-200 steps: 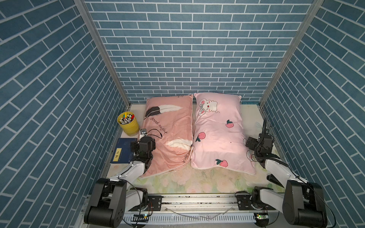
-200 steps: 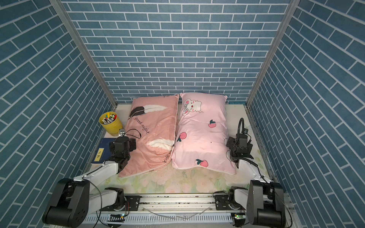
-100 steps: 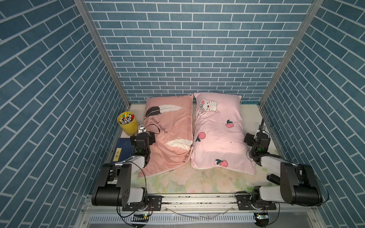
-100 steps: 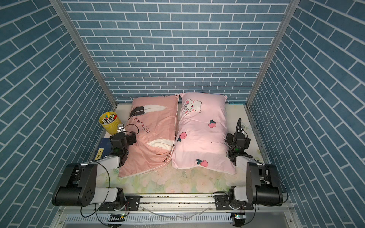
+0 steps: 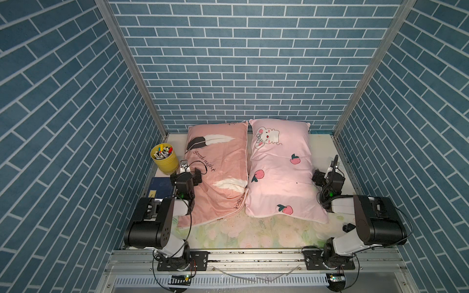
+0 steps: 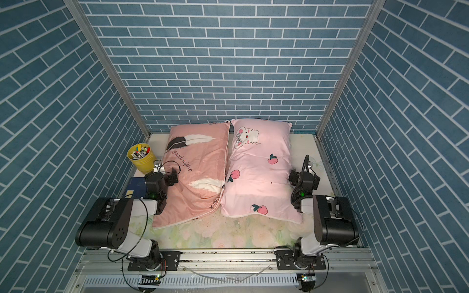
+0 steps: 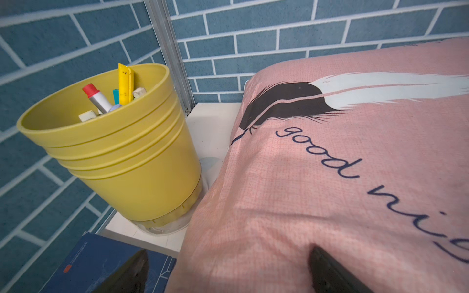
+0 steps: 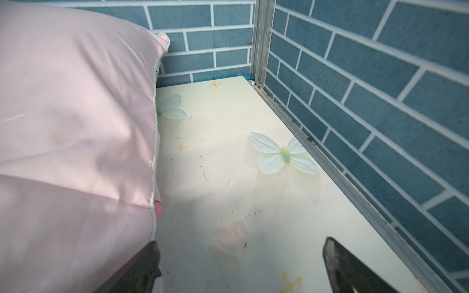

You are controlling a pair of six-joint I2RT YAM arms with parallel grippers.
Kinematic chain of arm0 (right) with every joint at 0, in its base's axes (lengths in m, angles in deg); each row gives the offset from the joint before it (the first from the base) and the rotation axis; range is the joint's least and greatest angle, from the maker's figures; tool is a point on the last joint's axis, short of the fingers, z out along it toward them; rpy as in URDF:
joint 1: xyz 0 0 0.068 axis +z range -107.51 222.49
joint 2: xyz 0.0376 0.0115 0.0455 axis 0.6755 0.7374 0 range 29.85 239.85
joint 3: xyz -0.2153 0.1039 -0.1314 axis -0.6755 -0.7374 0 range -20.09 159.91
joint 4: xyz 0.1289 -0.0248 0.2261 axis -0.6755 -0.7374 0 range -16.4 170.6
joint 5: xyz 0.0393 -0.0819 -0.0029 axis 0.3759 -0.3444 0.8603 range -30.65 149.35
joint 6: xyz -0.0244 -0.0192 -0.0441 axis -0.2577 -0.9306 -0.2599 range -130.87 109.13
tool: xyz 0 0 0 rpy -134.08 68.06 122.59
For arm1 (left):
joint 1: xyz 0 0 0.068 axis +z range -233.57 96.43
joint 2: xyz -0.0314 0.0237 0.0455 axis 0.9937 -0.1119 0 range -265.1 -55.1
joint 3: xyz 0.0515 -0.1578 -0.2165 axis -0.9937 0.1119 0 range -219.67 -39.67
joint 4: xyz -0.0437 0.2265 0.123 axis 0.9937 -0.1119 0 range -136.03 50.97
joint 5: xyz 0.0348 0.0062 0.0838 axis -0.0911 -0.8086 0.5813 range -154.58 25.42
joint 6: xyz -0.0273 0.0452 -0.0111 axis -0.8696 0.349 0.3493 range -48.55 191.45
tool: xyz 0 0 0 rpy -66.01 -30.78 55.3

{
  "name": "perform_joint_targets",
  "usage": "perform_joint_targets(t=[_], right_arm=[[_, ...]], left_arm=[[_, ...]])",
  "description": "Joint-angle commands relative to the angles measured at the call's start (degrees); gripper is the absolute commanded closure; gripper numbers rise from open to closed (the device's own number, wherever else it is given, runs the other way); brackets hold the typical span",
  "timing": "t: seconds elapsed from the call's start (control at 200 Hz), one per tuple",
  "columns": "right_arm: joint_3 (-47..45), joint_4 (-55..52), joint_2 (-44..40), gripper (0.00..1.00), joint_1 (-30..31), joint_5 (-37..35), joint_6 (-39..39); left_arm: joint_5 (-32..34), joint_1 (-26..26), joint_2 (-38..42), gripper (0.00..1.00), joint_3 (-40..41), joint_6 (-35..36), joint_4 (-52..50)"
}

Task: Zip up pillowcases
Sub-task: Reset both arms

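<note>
Both pillowcases lie lengthwise on the floral table (image 5: 253, 236), with their far ends at the far brick wall.

- The salmon-pink pillowcase (image 5: 218, 167) is on the left and the light-pink bunny pillowcase (image 5: 279, 175) on the right. Their long inner edges touch.
- The salmon case's near edge is slack and flat, with pale trim along it. The light-pink case is plumper, with white piping down its right edge (image 8: 154, 142).

**Grippers**
- The left gripper (image 7: 228, 251) is spread wide and holds nothing. One finger is above the navy book (image 7: 101, 258) and the other over the salmon case's left margin. Contact can't be made out.
- The right gripper (image 8: 240, 242) is also spread and empty. One finger is at the light-pink case's right edge and the other over bare table.

**Open room**
- There is a clear strip of table between the light-pink case and the right wall's aluminium rail (image 8: 330, 165).
- A wider band runs along the near side, in front of both cases.

**Obstructions**
- The left side is tight. A yellow pot (image 7: 121, 162) of markers and a ruler stands just beside the salmon case's left edge, with the fabric bulging toward its base.
- The book lies nearer, against the left wall.
</note>
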Motion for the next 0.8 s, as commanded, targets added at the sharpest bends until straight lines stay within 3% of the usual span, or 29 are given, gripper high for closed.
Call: perform_joint_targets(t=[0.0, 0.795], right_arm=[[-1.09, 1.86, 0.64, 0.01, 0.49, 0.86, -2.36], [-1.07, 1.60, 0.60, 0.01, 0.05, 1.60, -2.19]], left_arm=[[0.01, -0.60, -0.83, 0.00, 0.67, 0.94, 0.51], [0.10, -0.60, -0.85, 0.00, 0.67, 0.85, 0.42]])
